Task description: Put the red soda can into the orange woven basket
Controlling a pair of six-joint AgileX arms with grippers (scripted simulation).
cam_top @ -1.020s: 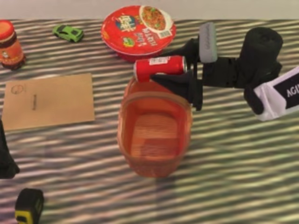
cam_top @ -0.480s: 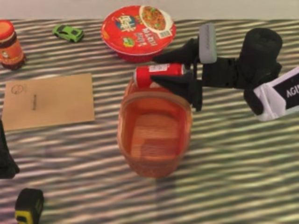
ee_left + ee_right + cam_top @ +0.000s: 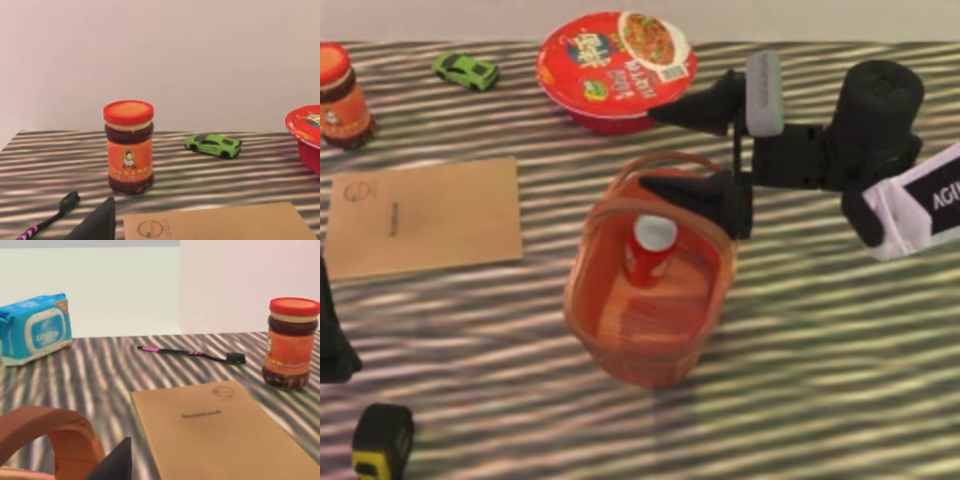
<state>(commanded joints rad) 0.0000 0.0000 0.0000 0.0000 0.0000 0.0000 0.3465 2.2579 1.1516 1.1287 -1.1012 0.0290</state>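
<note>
The red soda can [image 3: 649, 251] stands inside the orange woven basket [image 3: 582, 292], silver top up, near the basket's far end. My right gripper [image 3: 652, 148] hovers open over the basket's far rim and holds nothing; one finger [image 3: 692, 190] reaches over the rim and the other lies toward the noodle bowl. In the right wrist view the basket's handle [image 3: 45, 422] arches beside one dark fingertip [image 3: 116, 462]. My left arm [image 3: 328, 345] is parked at the table's left edge, one finger [image 3: 97, 224] showing wide of the view's middle, nothing held.
A red noodle bowl [image 3: 616, 62] sits just beyond the right gripper. A brown notebook [image 3: 425, 215] lies left of the basket. An orange-red jar [image 3: 338, 95], a green toy car [image 3: 466, 70], a tape measure [image 3: 382, 440], a toothbrush [image 3: 190, 354] and a blue wipes pack [image 3: 32, 327] stand farther left.
The right gripper opened and let go of the can, which dropped from above the far rim into the basket and now stands upright. The basket turned slightly, its far end swinging a little right.
</note>
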